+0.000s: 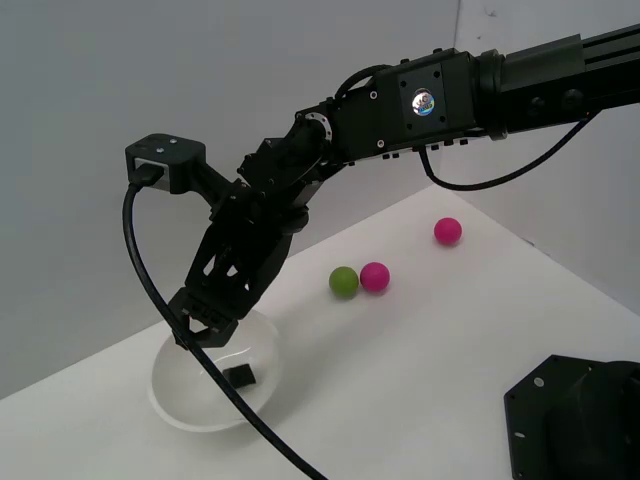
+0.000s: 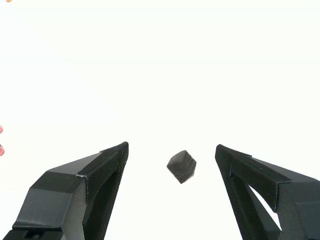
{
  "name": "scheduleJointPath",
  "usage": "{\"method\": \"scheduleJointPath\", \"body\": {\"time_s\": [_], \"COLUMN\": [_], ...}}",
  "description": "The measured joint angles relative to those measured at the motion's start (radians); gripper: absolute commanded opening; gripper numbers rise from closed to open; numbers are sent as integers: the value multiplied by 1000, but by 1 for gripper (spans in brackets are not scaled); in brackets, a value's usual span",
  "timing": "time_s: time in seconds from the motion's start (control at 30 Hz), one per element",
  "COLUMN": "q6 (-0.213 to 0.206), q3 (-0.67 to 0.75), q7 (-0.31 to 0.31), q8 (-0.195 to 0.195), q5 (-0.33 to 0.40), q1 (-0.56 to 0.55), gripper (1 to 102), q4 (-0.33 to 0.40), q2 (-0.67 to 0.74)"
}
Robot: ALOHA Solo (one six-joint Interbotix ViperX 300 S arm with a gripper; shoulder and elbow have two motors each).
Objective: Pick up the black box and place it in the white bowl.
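Observation:
The black box [image 1: 241, 375] is a tiny matte black cube lying inside the white bowl [image 1: 172, 390] at the exterior view's lower left. My gripper [image 1: 203, 328] hangs over the bowl's rim, just above the box, with its jaws apart and nothing between them. In the wrist view the black box [image 2: 181, 166] lies free on the overexposed white bowl inside [image 2: 160, 75], in the gap between my two open fingers [image 2: 100, 170], touching neither. My gripper [image 2: 172, 148] is open.
A green ball [image 1: 343, 281] and a pink ball [image 1: 375, 276] sit together mid-table. Another pink ball [image 1: 447, 231] sits farther back on the exterior view's right. A black base [image 1: 575, 415] stands at the lower right. A black cable [image 1: 170, 320] drapes past the bowl.

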Motion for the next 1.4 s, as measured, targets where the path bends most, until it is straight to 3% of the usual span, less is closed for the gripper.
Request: {"method": "scheduleJointPath", "body": {"time_s": [0.4,0.93,1.1,1.4], "q6": [-3,8,25,57], "q3": [11,288,362,503], "q7": [-3,-3,-3,-15], "q8": [11,46,46,46], "q5": [55,244,298,400], "q1": [15,255,342,468], "gripper": [97,51,44,44], "q4": [52,244,298,403], "q2": [12,288,360,502]}}
